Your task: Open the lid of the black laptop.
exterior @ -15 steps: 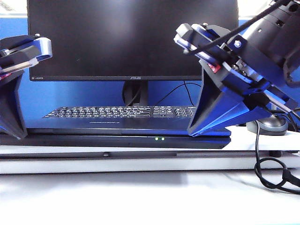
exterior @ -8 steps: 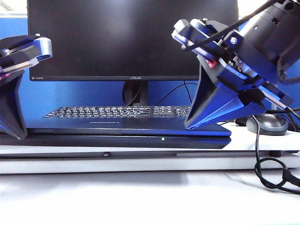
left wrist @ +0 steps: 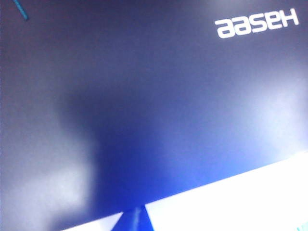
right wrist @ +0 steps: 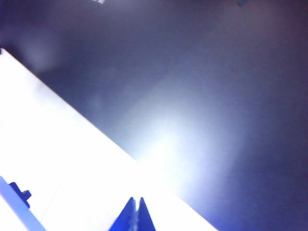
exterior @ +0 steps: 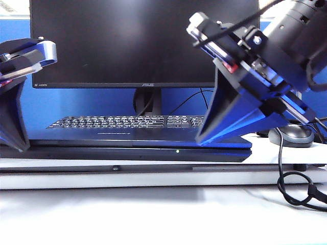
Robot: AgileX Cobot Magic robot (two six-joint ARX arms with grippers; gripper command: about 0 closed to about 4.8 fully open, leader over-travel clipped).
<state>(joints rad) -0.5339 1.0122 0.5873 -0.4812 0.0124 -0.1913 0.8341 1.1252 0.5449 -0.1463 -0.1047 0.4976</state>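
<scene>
- The laptop (exterior: 138,148) lies flat and shut on the worktop (exterior: 153,214), in front of the monitor (exterior: 143,41) and keyboard (exterior: 127,122); its long axis runs side to side across the exterior view, with the front edge toward the camera
- The right gripper (exterior: 202,139) hangs tip-down over the right part of the lid (exterior: 127,139), its point at or just above the lid's top face and a little behind the front edge; I cannot tell whether it touches
- The left gripper (exterior: 20,145) hangs at the far left end of the laptop, its tip down near that corner
- The lip to be lifted lies forward of and below the right gripper; this arm is nearer the middle of the front edge, so I judge it the likelier one to hook the lid
- Right gripper: in its wrist view the two blue fingertips (right wrist: 130,216) meet with almost no gap, holding nothing
- Left gripper: only a blue tip (left wrist: 132,219) shows in its wrist view; it is fully shut; nothing is seen in it
- Lid: matte navy-black and broad, with a white "Hasee" mark in the left wrist view and soft glare; one green LED (exterior: 177,151) shows on the front edge
</scene>
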